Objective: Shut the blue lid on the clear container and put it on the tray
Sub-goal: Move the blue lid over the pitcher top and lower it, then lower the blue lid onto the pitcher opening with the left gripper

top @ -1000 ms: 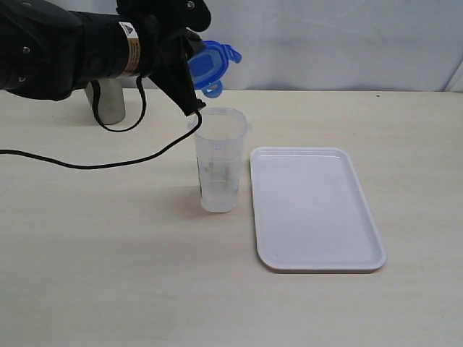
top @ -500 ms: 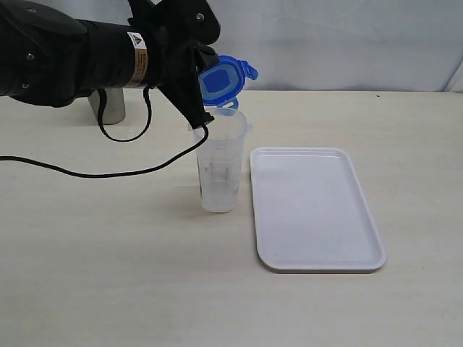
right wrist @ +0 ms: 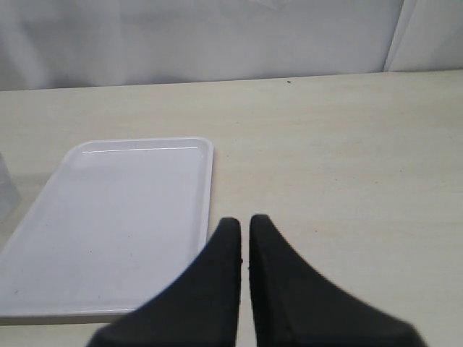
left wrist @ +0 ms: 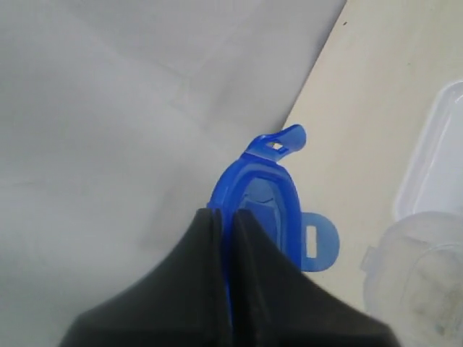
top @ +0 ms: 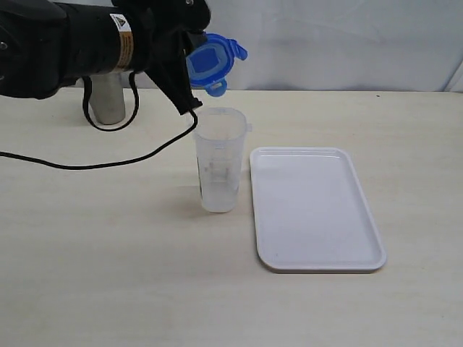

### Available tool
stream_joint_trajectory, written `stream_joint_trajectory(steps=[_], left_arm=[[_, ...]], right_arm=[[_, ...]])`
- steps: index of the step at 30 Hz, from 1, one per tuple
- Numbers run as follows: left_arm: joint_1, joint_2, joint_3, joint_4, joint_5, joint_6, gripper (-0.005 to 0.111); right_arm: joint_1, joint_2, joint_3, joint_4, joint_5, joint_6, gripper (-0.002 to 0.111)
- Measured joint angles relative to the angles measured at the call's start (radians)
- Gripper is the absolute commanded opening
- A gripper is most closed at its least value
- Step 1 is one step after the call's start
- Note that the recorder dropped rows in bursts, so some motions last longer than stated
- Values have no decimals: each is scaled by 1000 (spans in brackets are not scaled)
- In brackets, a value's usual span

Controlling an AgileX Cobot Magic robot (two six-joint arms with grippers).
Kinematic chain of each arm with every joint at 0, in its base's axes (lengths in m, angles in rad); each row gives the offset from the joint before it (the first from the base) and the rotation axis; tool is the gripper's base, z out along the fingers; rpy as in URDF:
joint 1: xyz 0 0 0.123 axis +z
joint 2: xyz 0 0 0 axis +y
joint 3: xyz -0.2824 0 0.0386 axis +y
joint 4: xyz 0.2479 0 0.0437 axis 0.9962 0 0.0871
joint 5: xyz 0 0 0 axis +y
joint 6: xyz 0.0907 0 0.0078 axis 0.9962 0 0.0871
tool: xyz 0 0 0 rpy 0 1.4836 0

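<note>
A shiny grey steel cup (top: 107,101) stands upright on the pale wood-grain table (top: 108,275) — well off to the side of the left gripper (top: 192,66), lower down and partly hidden. A black cable (top: 72,168) trails across the tabletop below that gripper — a white backdrop (top: 347,36) lies beyond it.

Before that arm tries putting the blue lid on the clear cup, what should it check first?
1. Grip of the left end effector on the blue lid: ok.
2. Lid level: not ok, it is tilted.
3. The clear container upright, mouth uncovered: ok.
4. Lid centred over that mouth: cannot tell.
5. Room on the tray for the container: ok.
6. The right end effector shut, away from the container: ok.
</note>
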Motion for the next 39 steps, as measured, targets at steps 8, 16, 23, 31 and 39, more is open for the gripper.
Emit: stream_joint_trajectory(steps=[8,16,23,31,39], left_arm=[[-150,-5,47,-2,272,195,0],[-161,-4,47,-2,309,189,0],[-161,31,47,-2,298,177,0],[-161,78,47,-2,314,177,0],[-163,78,47,-2,329,180,0]], right_arm=[[0,0,0,0,0,0,5],[0,0,0,0,0,0,5],[0,0,0,0,0,0,5],[0,0,0,0,0,0,5],[0,0,0,0,0,0,5]])
